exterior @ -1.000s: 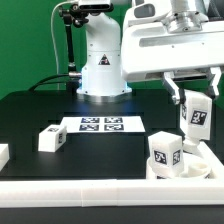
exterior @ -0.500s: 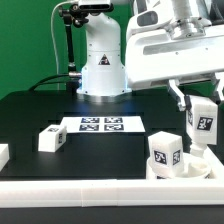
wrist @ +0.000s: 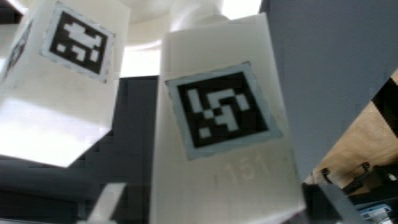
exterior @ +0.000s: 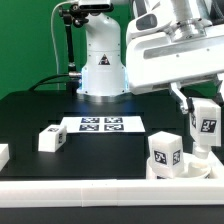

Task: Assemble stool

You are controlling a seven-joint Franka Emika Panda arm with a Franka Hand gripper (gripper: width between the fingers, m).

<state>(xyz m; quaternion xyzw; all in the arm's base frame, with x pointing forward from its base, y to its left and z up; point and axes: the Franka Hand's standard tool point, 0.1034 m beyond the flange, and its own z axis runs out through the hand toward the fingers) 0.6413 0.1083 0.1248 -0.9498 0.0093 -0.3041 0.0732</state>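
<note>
My gripper (exterior: pixel 201 103) is shut on a white blocky stool leg (exterior: pixel 205 124) and holds it upright above the round white seat (exterior: pixel 207 160) at the exterior view's right. In the wrist view this leg (wrist: pixel 222 120) fills the middle, tag facing the camera, with a dark fingertip (wrist: pixel 350 198) beside it. A second leg (exterior: pixel 165 152) stands upright on the seat, and shows in the wrist view (wrist: pixel 63 75) next to the held one. A third leg (exterior: pixel 52 138) lies on the black table at the left.
The marker board (exterior: pixel 100 124) lies flat at mid-table before the robot base (exterior: pixel 100 70). A white rail (exterior: pixel 90 190) edges the table's front. A small white block (exterior: pixel 3 153) sits at the far left edge.
My gripper has carried the held leg a little toward the exterior view's right and slightly down. The other legs and the seat have not moved.
</note>
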